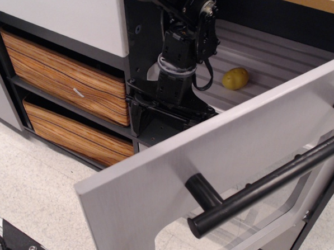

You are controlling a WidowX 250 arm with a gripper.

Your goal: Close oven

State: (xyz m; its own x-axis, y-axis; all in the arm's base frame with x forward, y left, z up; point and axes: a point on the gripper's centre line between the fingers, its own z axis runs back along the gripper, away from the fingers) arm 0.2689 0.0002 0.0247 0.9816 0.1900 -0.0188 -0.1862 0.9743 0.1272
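The oven door (170, 175) is brushed grey and hangs wide open, filling the lower right of the view. Its thick black bar handle (264, 186) and clear window (257, 228) face the camera. Behind it the ribbed grey shelf (271, 57) of the oven shows, with a small yellow fruit-like toy (235, 78) lying on it. My arm (182, 42) reaches down at the left side of the oven opening. My gripper (167, 115) is black and sits just behind the door's upper edge, partly hidden by it. I cannot make out how its jaws stand.
Two wood-grain drawers (69, 75) (79, 134) sit shut in the black frame to the left. A white panel (61, 10) is above them. The speckled light floor (34, 191) lies below.
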